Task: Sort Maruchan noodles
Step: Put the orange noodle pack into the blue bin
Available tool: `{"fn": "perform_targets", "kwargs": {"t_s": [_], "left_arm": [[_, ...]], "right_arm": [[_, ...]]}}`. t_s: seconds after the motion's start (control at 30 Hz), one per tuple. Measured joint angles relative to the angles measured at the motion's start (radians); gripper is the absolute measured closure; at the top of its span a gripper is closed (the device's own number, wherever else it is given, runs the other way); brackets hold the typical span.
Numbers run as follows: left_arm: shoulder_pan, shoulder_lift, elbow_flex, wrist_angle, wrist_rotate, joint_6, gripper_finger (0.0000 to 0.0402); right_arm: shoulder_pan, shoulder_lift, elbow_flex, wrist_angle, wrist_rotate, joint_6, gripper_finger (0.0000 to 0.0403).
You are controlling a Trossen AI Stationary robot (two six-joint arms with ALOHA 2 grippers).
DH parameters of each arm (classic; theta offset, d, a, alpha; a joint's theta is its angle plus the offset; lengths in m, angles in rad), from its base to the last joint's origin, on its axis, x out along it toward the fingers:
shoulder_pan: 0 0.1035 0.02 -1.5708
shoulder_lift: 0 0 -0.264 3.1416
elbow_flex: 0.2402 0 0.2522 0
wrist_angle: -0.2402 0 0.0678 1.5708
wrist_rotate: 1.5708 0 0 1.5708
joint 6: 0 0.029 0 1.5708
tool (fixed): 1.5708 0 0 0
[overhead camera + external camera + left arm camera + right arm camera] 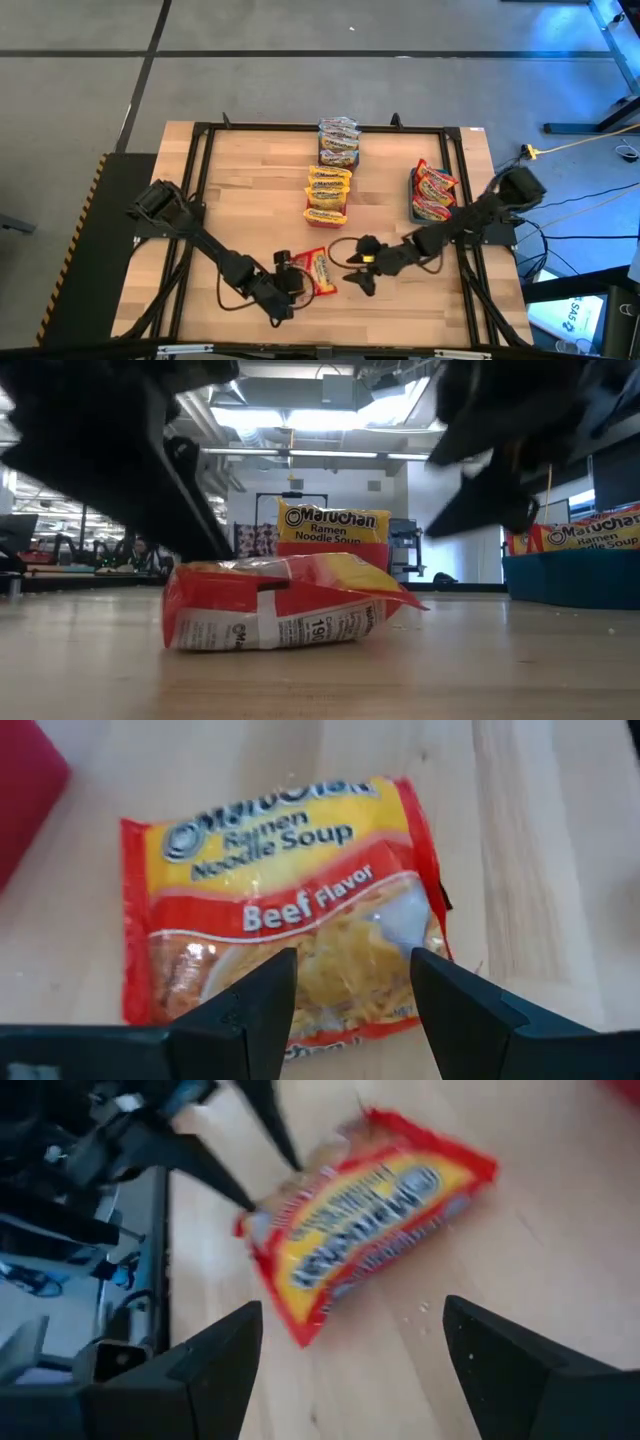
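Red-and-yellow beef packet [318, 272] flat on wood table [250, 190] near front edge, between both grippers, held by neither. Left gripper [352, 982] half open just above it; right gripper [352, 1342] wider, close beside. Risk: crinkly wrapper sliding or buckling under pinch, arms colliding. Farther back, yellow packets [328, 195] stacked mid-table, more packets [338, 141] behind. Teal bin [414, 205] at right: red packets [434, 190] inside.

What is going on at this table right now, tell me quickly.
Two robot arms are sorting ramen packets. The left gripper hangs open over a red beef packet lying flat near the table's front edge; it is not gripped. The right gripper, also open, sits just beside it. Other packets lie stacked mid-table, and some fill a blue bin.
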Motion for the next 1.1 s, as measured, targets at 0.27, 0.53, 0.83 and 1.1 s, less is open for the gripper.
{"fn": "perform_targets", "kwargs": {"t_s": [0.27, 0.53, 0.83, 1.1], "left_arm": [[0.009, 0.104, 0.004, 0.054, -0.03, 0.004, 0.0209], [0.018, 0.113, 0.003, 0.096, -0.034, 0.026, 0.0209], [0.023, 0.115, 0.001, 0.136, -0.032, 0.051, 0.0209], [0.032, 0.109, 0.0, 0.139, -0.015, 0.056, 0.0209]], "right_arm": [[-0.087, 0.161, 0.0, 0.168, -0.176, 0.173, 0.0123], [-0.136, 0.216, 0.0, 0.21, -0.218, 0.243, 0.0123], [-0.141, 0.268, 0.023, 0.219, -0.222, 0.28, 0.0123], [-0.153, 0.339, 0.115, 0.215, -0.235, 0.224, 0.0123]]}}
